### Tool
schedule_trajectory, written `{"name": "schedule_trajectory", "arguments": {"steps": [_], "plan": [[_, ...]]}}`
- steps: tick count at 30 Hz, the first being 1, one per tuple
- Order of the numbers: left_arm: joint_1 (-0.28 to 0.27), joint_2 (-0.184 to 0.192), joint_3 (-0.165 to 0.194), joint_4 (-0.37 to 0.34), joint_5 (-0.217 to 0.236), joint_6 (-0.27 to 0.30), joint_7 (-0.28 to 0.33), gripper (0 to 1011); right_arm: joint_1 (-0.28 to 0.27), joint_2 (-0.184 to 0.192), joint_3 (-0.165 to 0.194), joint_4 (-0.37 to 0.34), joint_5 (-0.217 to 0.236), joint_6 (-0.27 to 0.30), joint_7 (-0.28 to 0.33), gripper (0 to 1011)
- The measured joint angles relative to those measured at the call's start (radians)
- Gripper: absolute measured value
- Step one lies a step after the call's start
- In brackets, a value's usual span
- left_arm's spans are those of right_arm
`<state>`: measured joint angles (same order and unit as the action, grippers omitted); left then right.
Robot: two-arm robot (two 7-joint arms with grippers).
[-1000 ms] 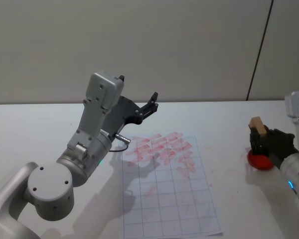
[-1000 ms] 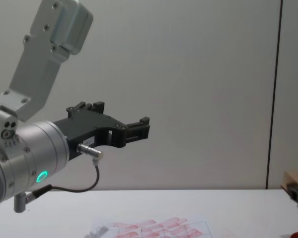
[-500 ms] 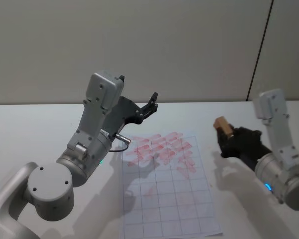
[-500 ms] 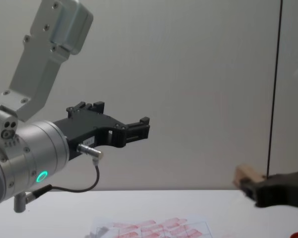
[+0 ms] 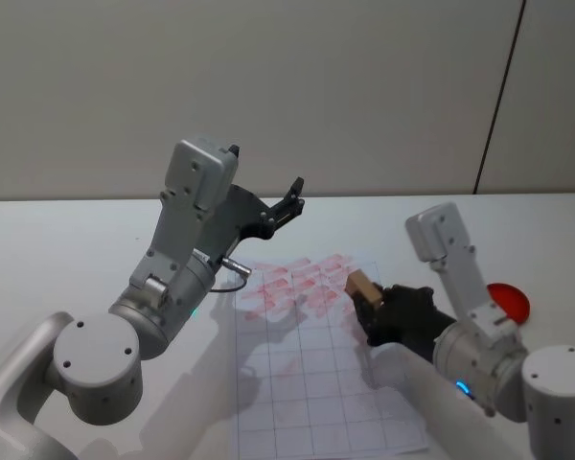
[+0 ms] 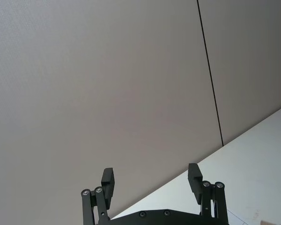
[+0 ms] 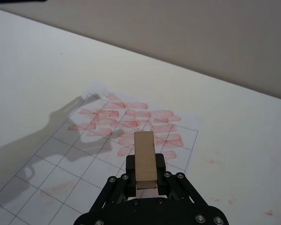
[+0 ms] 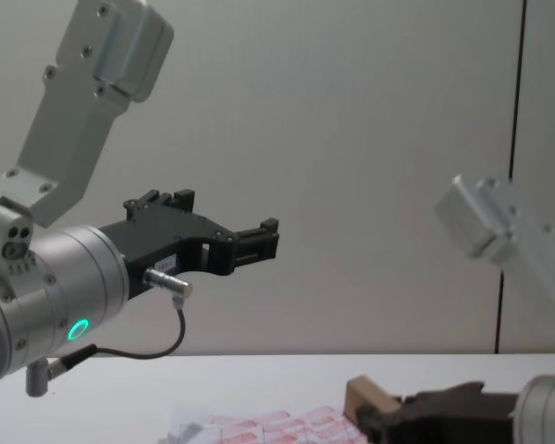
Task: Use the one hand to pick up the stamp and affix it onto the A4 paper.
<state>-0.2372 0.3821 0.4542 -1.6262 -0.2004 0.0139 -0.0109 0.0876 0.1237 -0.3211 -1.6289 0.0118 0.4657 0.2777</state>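
While the stamp point(image 5: 360, 285) is clamped in the right gripper point(image 5: 366, 305), it is held over the paper point(image 5: 316, 383).
That gripper is reached in from the right and pointed far-left; the left gripper point(image 6: 150, 174) is parked raised, fingers spread.

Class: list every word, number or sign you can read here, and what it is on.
None can be read.
The red imprints on the A4 paper are too smeared to read.
The wooden stamp in the right gripper shows no lettering.
The raised, open left gripper bears none legible.
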Motion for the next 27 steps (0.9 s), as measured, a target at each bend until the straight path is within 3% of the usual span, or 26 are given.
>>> {"name": "schedule_trajectory", "arguments": {"steps": [14,27], "plan": [[0.0,0.0,0.0,0.0,0.0,0.0,0.0,1002,0.015,-0.024,-0.033,0.062,-0.045,0.031,0.037,220],[0.0,0.0,0.0,0.0,0.0,0.0,0.0,1001,0.022,-0.03,-0.035,0.107,-0.036,0.05,0.047,220]]}}
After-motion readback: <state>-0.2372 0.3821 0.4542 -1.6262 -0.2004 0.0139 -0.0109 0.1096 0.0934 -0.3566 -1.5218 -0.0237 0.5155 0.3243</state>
